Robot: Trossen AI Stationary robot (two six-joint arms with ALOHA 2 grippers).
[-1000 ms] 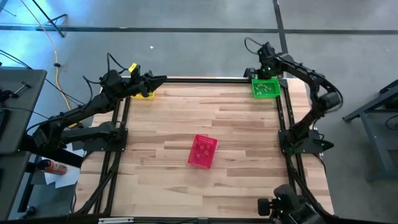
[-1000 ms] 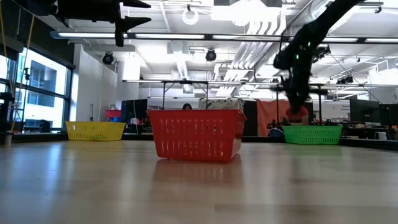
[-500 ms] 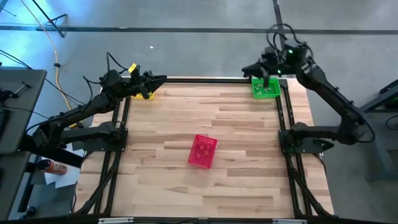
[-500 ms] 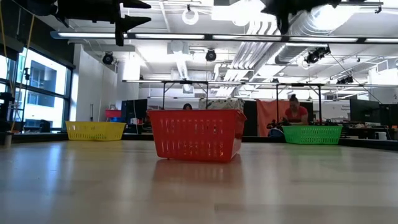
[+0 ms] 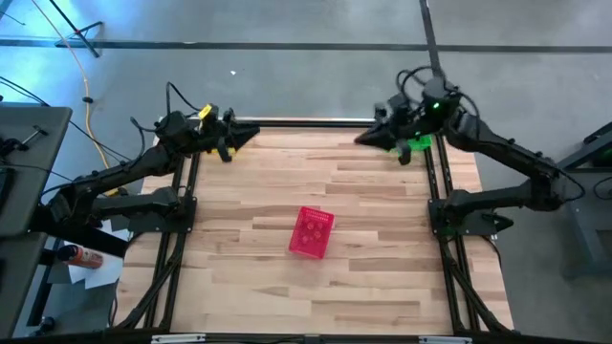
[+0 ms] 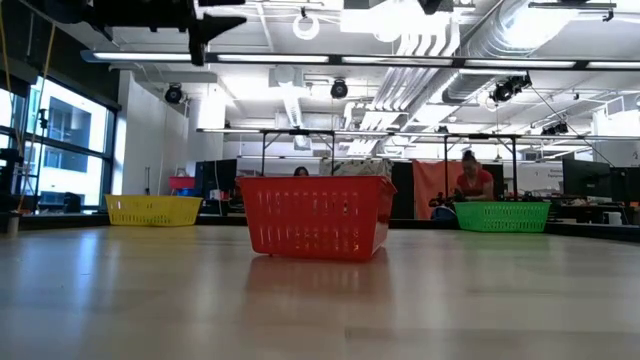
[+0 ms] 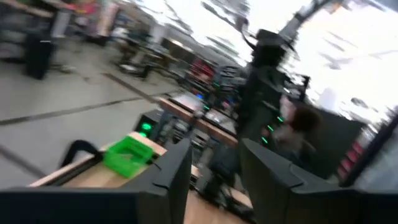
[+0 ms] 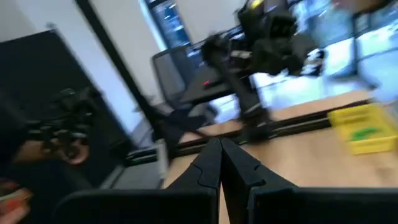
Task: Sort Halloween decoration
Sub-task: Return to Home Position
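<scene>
A pale wooden table (image 5: 382, 258) made of narrow planks, edged by a black metal frame (image 5: 182, 220), seen from above and from table height. A pink basket (image 5: 311, 232) of plastic mesh, rectangular with slanted walls, sits near the middle, turned slightly askew to the planks.

Beyond the pink basket and to its left, at the far corner, stands a yellow basket (image 6: 153, 210) of the same mesh. Beyond the pink basket and to its right, at the other far corner, stands a green basket (image 6: 502, 217), also mesh.

The one decoration (image 8: 364, 133) that can be made out is a small green shape lying inside the yellow basket, shown blurred by the right wrist camera. What the pink and green baskets hold is too small to tell.

The left gripper (image 5: 247, 131) hangs high above the table, beyond the pink basket and to its left, over the yellow basket's corner; its two dark, blocky fingers (image 7: 171, 177) stand apart with nothing between them. The right gripper (image 5: 363, 139) hangs high, beyond the pink basket and to its right, just to the left of the green basket; its fingers (image 8: 208, 168) are pressed together and hold nothing.

The room behind is a large workshop with a grey concrete floor (image 5: 306, 67), white ceiling pipes (image 6: 420, 70), strip lights and tall windows (image 6: 60, 140). A person (image 6: 470, 182) in a red top sits well beyond the green basket.
</scene>
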